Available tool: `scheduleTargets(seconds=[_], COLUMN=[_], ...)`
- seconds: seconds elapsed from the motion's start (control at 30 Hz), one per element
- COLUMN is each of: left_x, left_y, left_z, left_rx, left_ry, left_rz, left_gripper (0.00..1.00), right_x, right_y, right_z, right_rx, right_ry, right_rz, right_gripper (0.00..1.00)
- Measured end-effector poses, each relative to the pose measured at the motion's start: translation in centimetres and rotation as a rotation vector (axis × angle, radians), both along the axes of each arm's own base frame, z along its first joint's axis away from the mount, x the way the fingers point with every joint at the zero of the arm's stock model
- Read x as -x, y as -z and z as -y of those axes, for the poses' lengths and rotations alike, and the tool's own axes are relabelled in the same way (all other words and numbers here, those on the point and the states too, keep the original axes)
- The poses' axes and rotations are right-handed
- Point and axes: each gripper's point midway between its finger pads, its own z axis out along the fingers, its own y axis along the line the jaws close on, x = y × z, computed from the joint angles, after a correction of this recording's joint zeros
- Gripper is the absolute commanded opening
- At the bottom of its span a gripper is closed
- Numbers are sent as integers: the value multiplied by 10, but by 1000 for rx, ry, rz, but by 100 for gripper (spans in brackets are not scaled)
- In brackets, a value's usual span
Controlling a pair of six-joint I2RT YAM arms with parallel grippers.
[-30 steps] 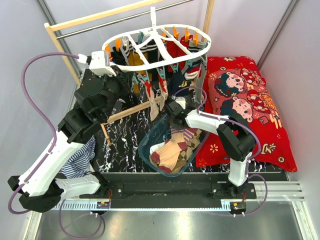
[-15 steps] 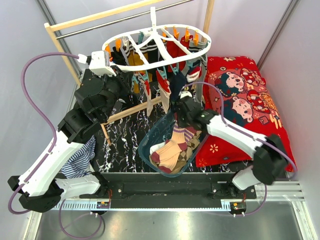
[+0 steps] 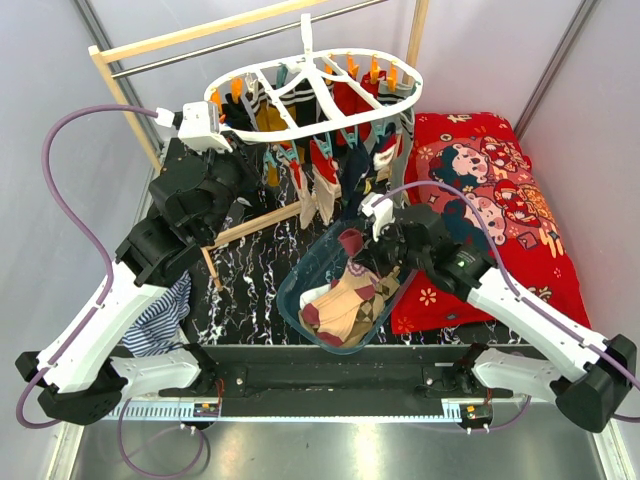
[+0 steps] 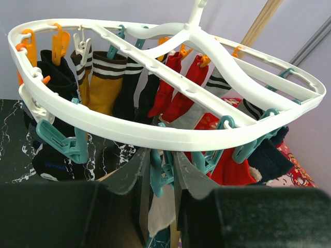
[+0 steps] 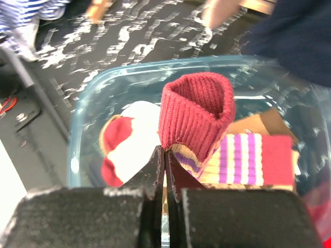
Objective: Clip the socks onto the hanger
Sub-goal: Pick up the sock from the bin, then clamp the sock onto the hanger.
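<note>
One maroon sock [image 5: 196, 113] newly raised from tub [image 5: 103, 82] in clamped right claw [image 5: 165, 152]; left claw [image 4: 160, 157] still pinches teal clip [image 4: 161, 181].

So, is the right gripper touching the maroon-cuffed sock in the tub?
Touching. The right wrist view shows the right gripper's closed fingertips pinching the lower edge of the maroon-cuffed sock's ribbed cuff.

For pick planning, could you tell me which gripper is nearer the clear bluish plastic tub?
Right. The right gripper is over the tub, pinching a maroon sock; the left gripper is away, gripping a teal clip on the white oval hanger.
</note>
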Motion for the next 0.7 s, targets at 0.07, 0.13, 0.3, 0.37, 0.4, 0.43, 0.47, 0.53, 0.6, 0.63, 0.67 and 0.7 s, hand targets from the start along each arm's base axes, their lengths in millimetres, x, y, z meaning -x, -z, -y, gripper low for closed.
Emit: scheduleTargets(seconds=[0.07,0.13,0.3,0.37,0.4,0.43,0.47,0.53,0.6,0.63,0.67,0.7], left_x=[0,0,0,0,0,0,0,0,0,0,0,0], left_y=[0,0,0,0,0,0,0,-1,-2,-2,-2,-3], left_z=[0,0,0,1,1,1,1,1,1,1,1,1], left_rx=[0,0,0,-1,-1,0,0,1,2,3,3,4], left_ry=[0,0,1,1,1,1,2,2,3,3,5,6], left_rz=[0,0,0,-1,-1,0,0,0,2,2,3,4], left_gripper=[6,6,6,6,5,5,6,6,5,5,6,5], right_x=[6,12,21,22,23,23,23,23,22,21,19,17], right_y=[-6,-10,-31,-52,-63,-77,-91,-122,-140,-147,-151,-154], right_z=[-3,-5,-5,-7,-9,-11,-14,-20,-25,-28,-32,-36], right_rx=[-17,-28,-46,-69,-83,-100,-117,-152,-171,-176,-177,-177], right_ry=[-45,-86,-149,-176,-191,-207,-226,-266,-297,-317,-334,-352], right_rz=[12,21,65,108,130,161,189,257,303,325,339,349], right_gripper=[0,0,0,0,0,0,0,0,0,0,0,0])
